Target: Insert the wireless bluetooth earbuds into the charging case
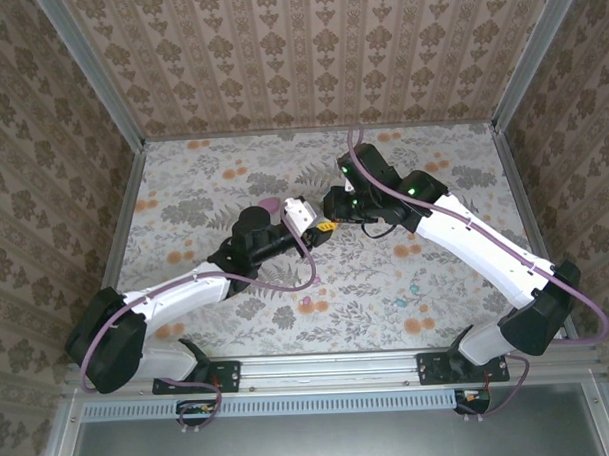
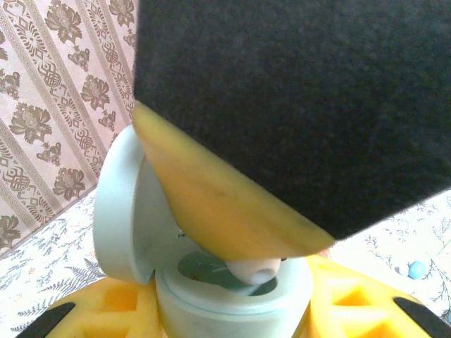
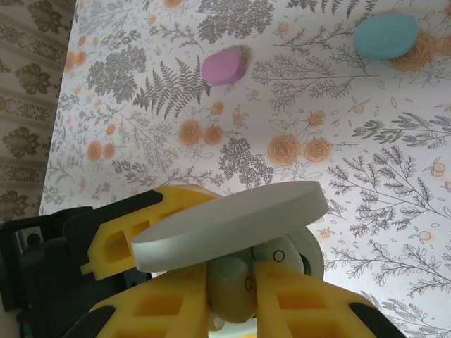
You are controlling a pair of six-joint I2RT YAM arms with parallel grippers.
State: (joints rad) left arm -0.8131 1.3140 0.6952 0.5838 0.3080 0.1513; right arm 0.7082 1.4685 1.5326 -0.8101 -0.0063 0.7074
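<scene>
Over bench centre: left end effector and right end effector tip to tip.
Left end effector: closed around pale mint charging case, lid swung up at 10 o'clock.
Right end effector: pinching pale earbud, held at case well.
Loose cyan earbud: on bench, 3 o'clock of case.
Pink case, cyan case: 10 and 2 o'clock of held case, well apart.

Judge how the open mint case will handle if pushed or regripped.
Charging case shell looks smooth and rounded, so it is probably slippery under a side push. Its open lid stands up from one edge and likely swings if bumped. It looks small and plastic, so probably light; the raised lid may tip it backward if released.
</scene>
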